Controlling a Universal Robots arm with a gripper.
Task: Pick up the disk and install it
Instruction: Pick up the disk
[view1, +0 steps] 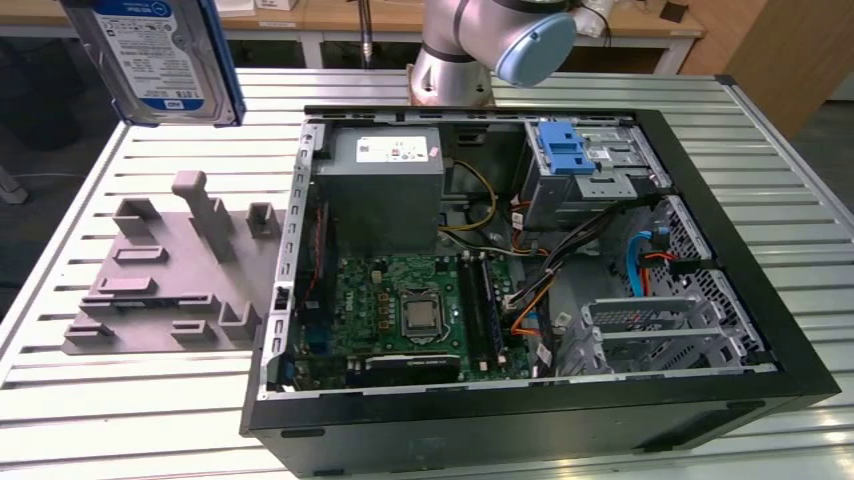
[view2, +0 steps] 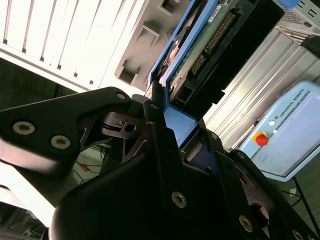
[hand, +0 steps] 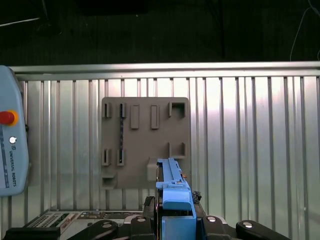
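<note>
1. The claw (view2: 180, 121) is clamped on the disk (view2: 210, 42). In the second wrist view its black fingers (view2: 155, 120) press the blue plastic caddy from both sides. The drive's green circuit board and connector row extend beyond them.
2. In the first wrist view the claw (hand: 174, 204) grips the disk (hand: 172, 187) edge-on, so it appears as a thin blue strip rising from between the black jaws.
3. The exterior view shows the disk's (view1: 154, 55) flat face: silver metal, a white-and-blue label and a blue rim. It hangs in the air high at the exterior view's left, clear of the table (view1: 134, 400).
4. Beyond the disk, the first wrist view looks onto a matte grey fixture plate (hand: 142, 147) with raised blocks and slots. The plate rests on the table's ribbed metal slats.
5. In the exterior view an open black computer case (view1: 534, 420) lies beside that plate. Inside are a green motherboard (view1: 400, 310), a grey power supply box (view1: 380, 185) and a blue ridged latch (view1: 574, 150) on a metal cage.
6. Both wrist views take in a pale teach pendant (hand: 10, 150) with a red button.
</note>
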